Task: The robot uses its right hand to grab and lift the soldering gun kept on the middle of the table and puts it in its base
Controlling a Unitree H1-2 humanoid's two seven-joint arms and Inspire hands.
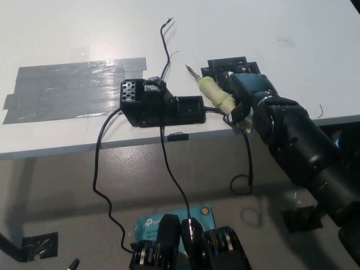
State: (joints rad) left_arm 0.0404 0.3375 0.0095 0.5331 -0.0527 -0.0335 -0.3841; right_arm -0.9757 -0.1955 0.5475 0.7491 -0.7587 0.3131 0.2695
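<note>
Head view: I see the white surface point(270, 34) with its front edge running across just below the black base point(163, 106), which sits right at that edge. Plenty of open room on the far side and right of the surface. Left of the base is a wide patch of grey tape point(73, 87) stuck flat. A black bracket point(230, 66) sits just behind my right hand point(253, 101), close to the iron's tip. Thin black cables point(169, 163) hang from the base over the edge toward the floor, another wire point(165, 42) trails away behind the base. The soldering gun point(214, 94) is lifted off the surface, tilted, its metal tip pointing up-left, between base and bracket, just right of the base. My right hand is wrapped around the pale handle's rear end, fingers closed on it, black arm coming in from bottom right, over the surface edge. Its cord loops down below the hand. Left hand is out of the frame.
</note>
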